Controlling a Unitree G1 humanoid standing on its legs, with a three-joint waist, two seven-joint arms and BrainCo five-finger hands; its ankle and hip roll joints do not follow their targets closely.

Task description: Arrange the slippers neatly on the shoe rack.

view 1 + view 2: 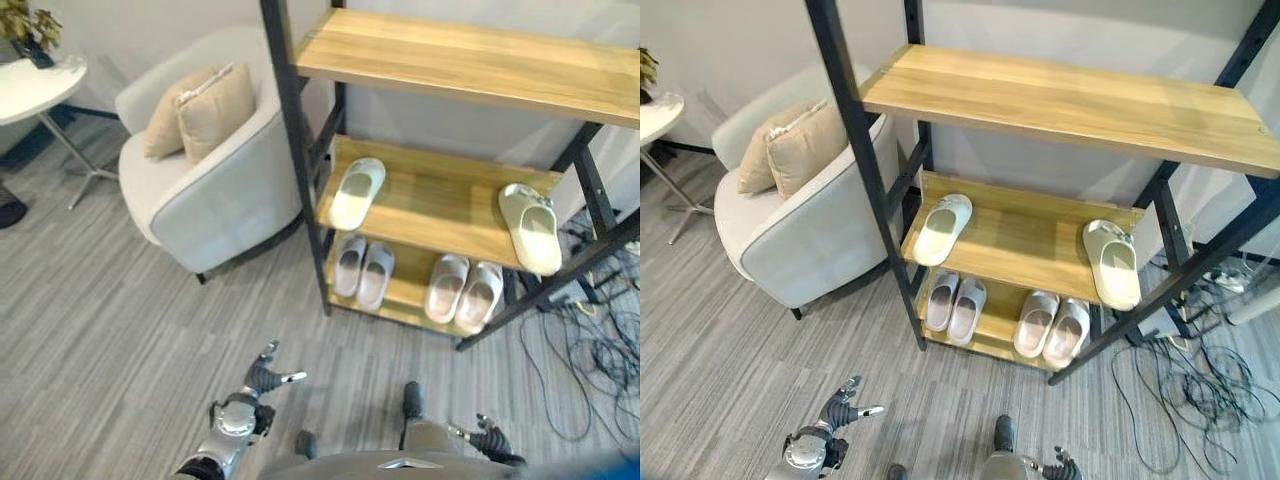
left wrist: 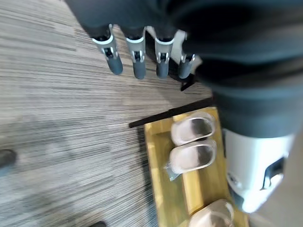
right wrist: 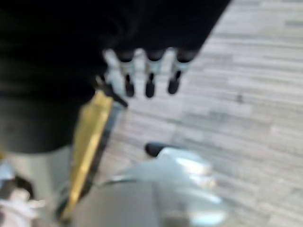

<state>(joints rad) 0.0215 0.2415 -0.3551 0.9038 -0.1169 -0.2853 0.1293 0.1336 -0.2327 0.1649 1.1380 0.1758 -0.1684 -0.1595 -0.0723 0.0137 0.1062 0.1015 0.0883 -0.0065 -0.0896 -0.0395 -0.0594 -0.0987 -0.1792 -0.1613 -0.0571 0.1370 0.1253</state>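
Observation:
The shoe rack (image 1: 300,150) has a black frame and wooden shelves. On its middle shelf (image 1: 440,205) two pale green slippers lie far apart, one at the left end (image 1: 357,192) and one at the right end (image 1: 532,228). A grey pair (image 1: 362,270) and a beige pair (image 1: 463,290) sit side by side on the bottom shelf. My left hand (image 1: 262,378) hangs low over the floor in front of the rack, open and holding nothing; its fingers (image 2: 137,56) are straight. My right hand (image 1: 487,437) is at the lower right, also open, fingers (image 3: 150,78) straight.
A white armchair (image 1: 215,190) with two beige cushions (image 1: 205,108) stands left of the rack. A white side table (image 1: 35,85) with a plant is at far left. Loose cables (image 1: 590,370) lie on the floor right of the rack.

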